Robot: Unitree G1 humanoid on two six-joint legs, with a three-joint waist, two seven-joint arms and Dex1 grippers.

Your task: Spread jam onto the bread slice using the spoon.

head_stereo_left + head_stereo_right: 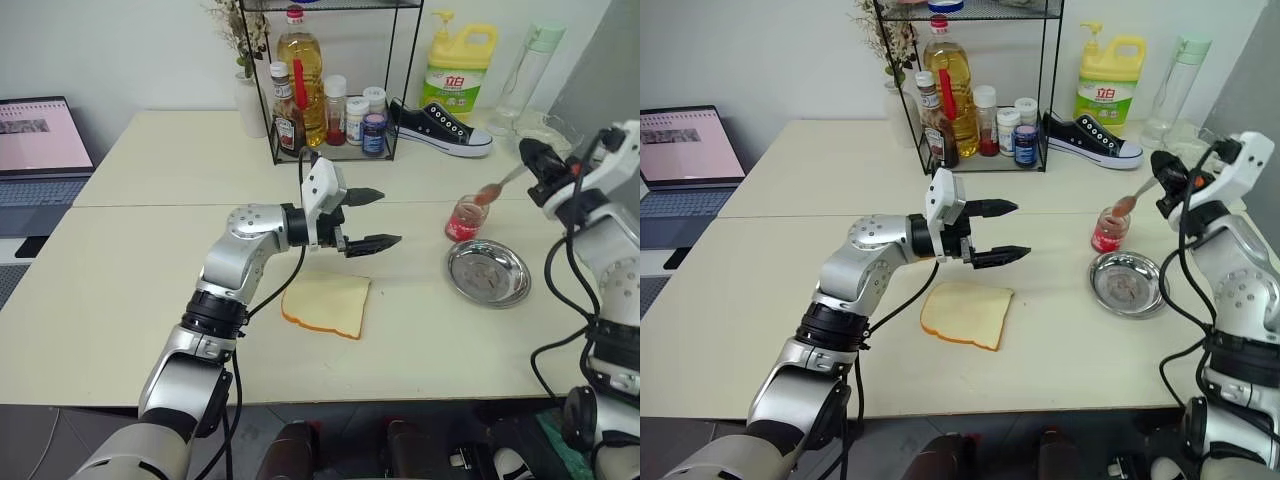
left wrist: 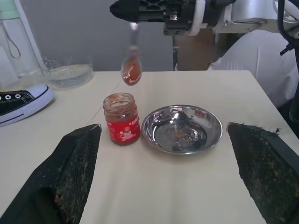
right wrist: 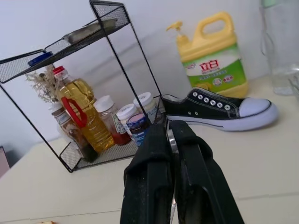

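The bread slice point(image 1: 326, 305) lies flat on the table near its front edge, with no red on it. My left gripper point(image 1: 388, 218) hovers open above and just behind it, pointing right toward the jam jar point(image 1: 466, 218). The jar stands open, with red jam inside, beside a steel dish. My right gripper point(image 1: 1165, 172) is raised at the far right, shut on the handle of the spoon point(image 2: 131, 70). The spoon slants down from it. Its bowl, coated with red jam, hangs just above the jar mouth.
The round steel dish point(image 1: 488, 272) sits in front of the jar. A wire rack point(image 1: 330, 100) of bottles, a black sneaker point(image 1: 440, 128) and a yellow detergent bottle point(image 1: 458, 75) line the back. A laptop point(image 1: 40, 140) sits at far left.
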